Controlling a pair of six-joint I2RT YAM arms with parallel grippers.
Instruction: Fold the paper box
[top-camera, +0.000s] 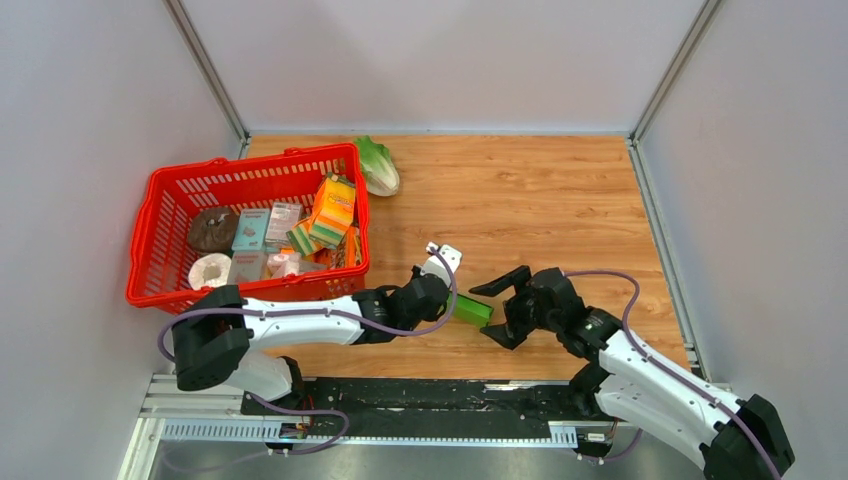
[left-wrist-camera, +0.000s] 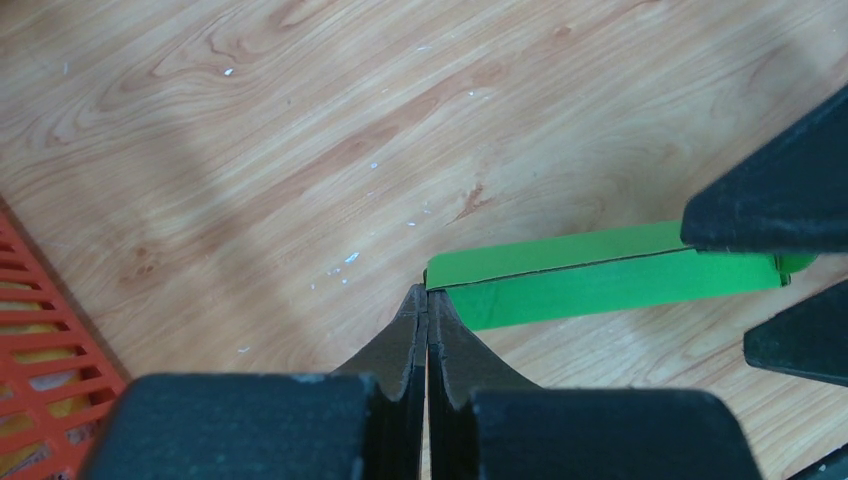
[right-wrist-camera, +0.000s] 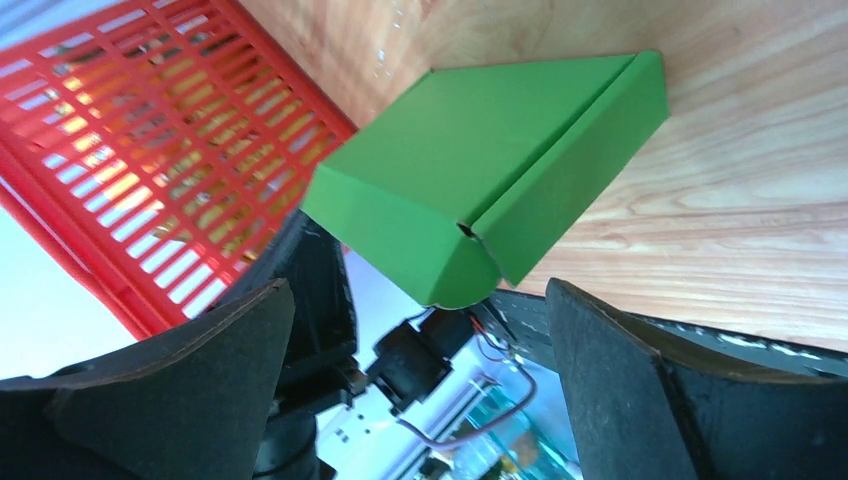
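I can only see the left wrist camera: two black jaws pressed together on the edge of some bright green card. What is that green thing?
Observer: The right wrist camera shows the bright green card box as a shallow folded box, with one broad flat panel and a turned-down side wall.
Operator: And the black shapes on my right?
Observer: They belong to the right arm. Its jaws stand wide open facing the box's end, gripping nothing.
Operator: The red bars on my left?
Observer: That is a red plastic basket holding small cartons and a white roll.
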